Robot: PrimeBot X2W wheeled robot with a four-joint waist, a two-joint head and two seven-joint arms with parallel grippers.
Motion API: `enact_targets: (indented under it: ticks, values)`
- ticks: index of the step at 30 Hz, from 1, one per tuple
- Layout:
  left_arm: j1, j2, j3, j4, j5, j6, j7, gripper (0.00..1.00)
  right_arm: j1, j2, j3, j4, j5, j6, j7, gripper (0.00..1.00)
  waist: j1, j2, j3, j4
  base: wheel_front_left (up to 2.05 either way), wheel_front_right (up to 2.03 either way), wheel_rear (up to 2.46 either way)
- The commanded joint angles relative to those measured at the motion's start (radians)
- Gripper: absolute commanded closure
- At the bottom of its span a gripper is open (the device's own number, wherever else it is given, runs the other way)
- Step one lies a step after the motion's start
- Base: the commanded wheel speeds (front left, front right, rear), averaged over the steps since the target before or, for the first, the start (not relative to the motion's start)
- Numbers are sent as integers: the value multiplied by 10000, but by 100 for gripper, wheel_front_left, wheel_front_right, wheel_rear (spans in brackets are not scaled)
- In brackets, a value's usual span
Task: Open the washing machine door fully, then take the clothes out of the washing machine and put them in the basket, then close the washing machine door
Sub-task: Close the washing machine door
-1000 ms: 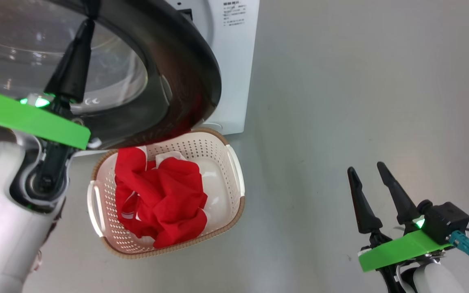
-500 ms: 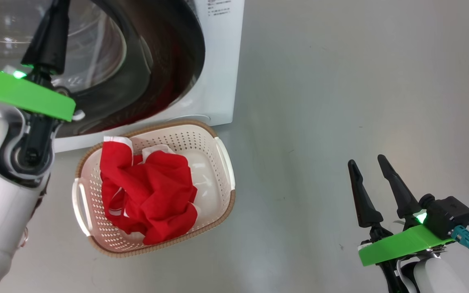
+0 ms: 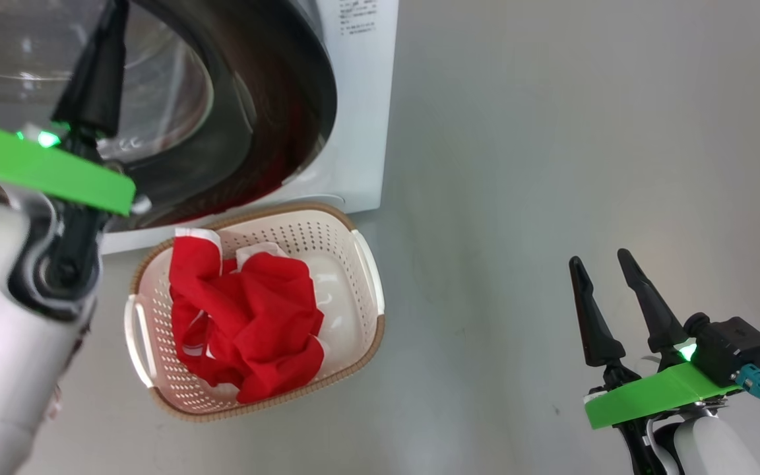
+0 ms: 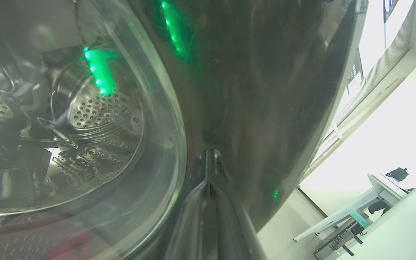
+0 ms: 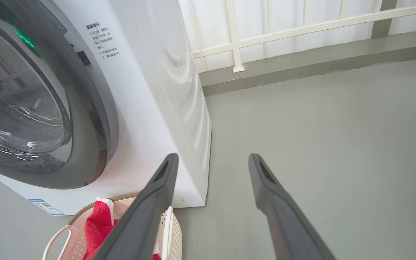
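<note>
The white washing machine stands at the upper left. Its door, a glossy black rim around bulging glass, lies close against the machine's front. My left gripper is shut, its fingertips pressed on the black rim beside the glass, through which the perforated drum shows. The cream basket sits on the floor just below the door, with the red and white clothes heaped inside. My right gripper hangs open and empty over bare floor to the right, well away from the basket.
Grey floor stretches to the right of the machine and basket. A white railing on a low ledge runs behind the machine. A pale table stands far off beyond the door's edge.
The door has swung in toward the machine's front with my left gripper against it. The head camera has shifted, so the basket sits a little differently in the picture. The right gripper has barely moved.
</note>
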Motion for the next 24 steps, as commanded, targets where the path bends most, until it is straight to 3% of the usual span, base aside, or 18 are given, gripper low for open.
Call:
enact_targets:
  ticks: [1, 4, 13, 19, 24]
  values:
    - [101, 359, 397, -242, -107, -58, -77, 93, -45, -72, 185, -193, -51, 65, -65, 0, 0, 0, -147, 104, 0, 0, 0]
    - [686, 237, 592, -407, 1, -58, -77, 72, 58, -72, 129, -140, -146, 65, -65, 0, 0, 0, -384, 223, 0, 0, 0]
    - [2550, -144, 1100, -772, 416, -58, -77, 47, 518, -72, -23, -64, -441, 65, -65, 0, 0, 0, -1094, 609, 0, 0, 0]
    - [3894, -323, 1582, -916, 971, -58, -78, 2, 917, -72, -74, -8, -575, 65, -65, 0, 0, 0, -1577, 753, 0, 0, 0]
    - [5003, -504, 2196, -1006, 1450, -58, -78, 0, 1239, -72, -186, 1, -687, 65, -65, 0, 0, 0, -1909, 899, 0, 0, 0]
